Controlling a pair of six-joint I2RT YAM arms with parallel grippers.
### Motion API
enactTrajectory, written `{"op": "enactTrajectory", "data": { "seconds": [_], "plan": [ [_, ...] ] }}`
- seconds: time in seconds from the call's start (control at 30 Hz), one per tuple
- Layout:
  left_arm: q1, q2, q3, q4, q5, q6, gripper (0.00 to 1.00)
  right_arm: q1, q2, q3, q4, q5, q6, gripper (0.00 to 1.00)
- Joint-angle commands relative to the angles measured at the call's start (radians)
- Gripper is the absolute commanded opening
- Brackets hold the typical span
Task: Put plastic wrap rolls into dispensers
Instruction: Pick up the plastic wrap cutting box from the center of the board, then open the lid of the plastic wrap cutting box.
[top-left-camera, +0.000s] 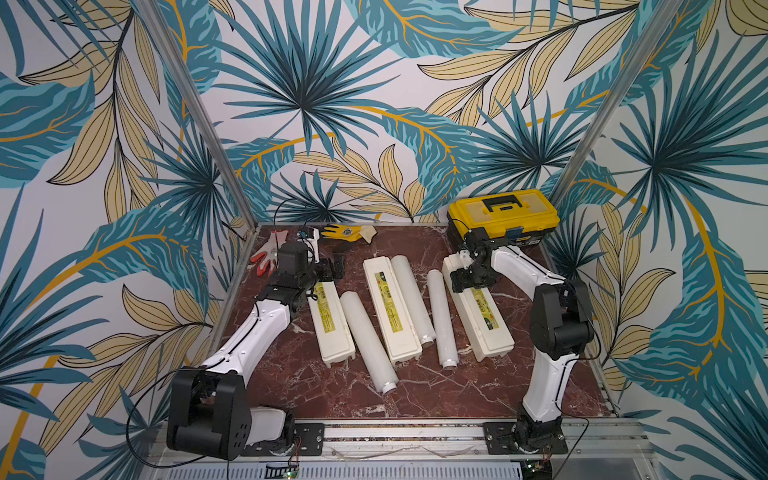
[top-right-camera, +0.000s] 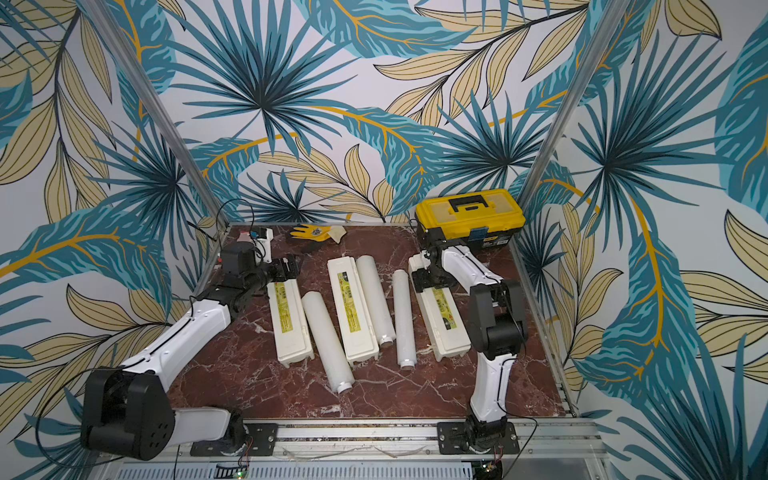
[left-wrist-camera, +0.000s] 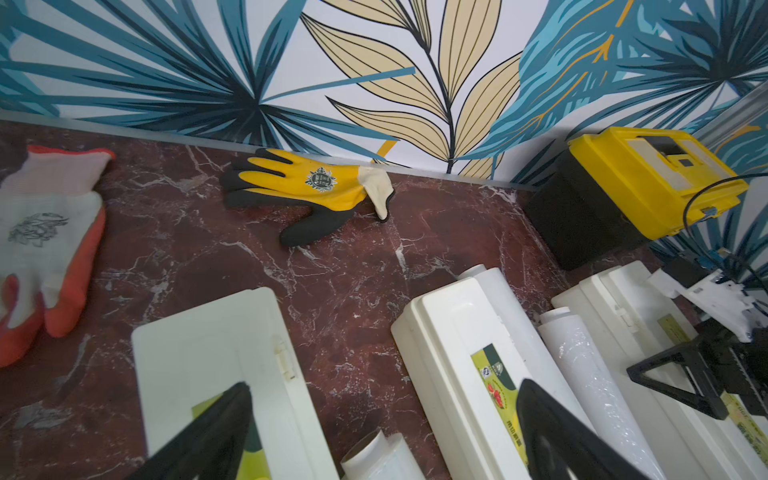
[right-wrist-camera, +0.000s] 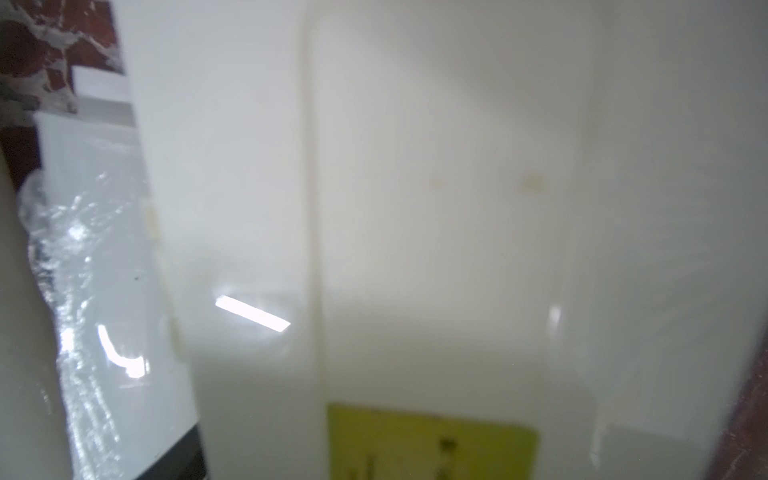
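Three cream dispensers lie shut, side by side on the marble table: left (top-left-camera: 330, 322), middle (top-left-camera: 390, 307), right (top-left-camera: 478, 316). A plastic wrap roll lies to the right of the left box (top-left-camera: 368, 340). Another lies against the middle box (top-left-camera: 413, 299), and a third between the middle and right boxes (top-left-camera: 441, 318). My left gripper (top-left-camera: 332, 270) (left-wrist-camera: 384, 386) hangs open over the left dispenser's far end, holding nothing. My right gripper (top-left-camera: 467, 276) is down on the right dispenser's far part. That dispenser (right-wrist-camera: 415, 208) fills the right wrist view, and the jaws are hidden.
A yellow-and-black toolbox (top-left-camera: 503, 216) stands at the back right corner, just behind my right arm. A yellow glove (top-left-camera: 347, 230) and a red-and-white glove (top-left-camera: 268, 253) lie along the back edge. The walls close in on three sides.
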Motion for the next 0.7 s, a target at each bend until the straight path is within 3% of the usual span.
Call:
{"op": "enactTrajectory", "data": {
  "seconds": [0.0, 0.23, 0.43, 0.67],
  "plan": [
    [-0.023, 0.035, 0.084, 0.002, 0.119, -0.053, 1.00, -0.006, -0.115, -0.008, -0.019, -0.049, -0.031, 0.80],
    [-0.120, 0.232, 0.314, 0.004, 0.316, -0.097, 1.00, -0.049, -0.246, 0.044, -0.058, -0.206, -0.053, 0.75],
    [-0.196, 0.441, 0.577, 0.064, 0.553, -0.138, 1.00, -0.059, -0.284, 0.121, -0.080, -0.499, -0.110, 0.74],
    [-0.231, 0.542, 0.646, 0.313, 0.733, -0.262, 1.00, -0.082, -0.301, 0.168, -0.028, -0.815, -0.128, 0.74]
  ]
}}
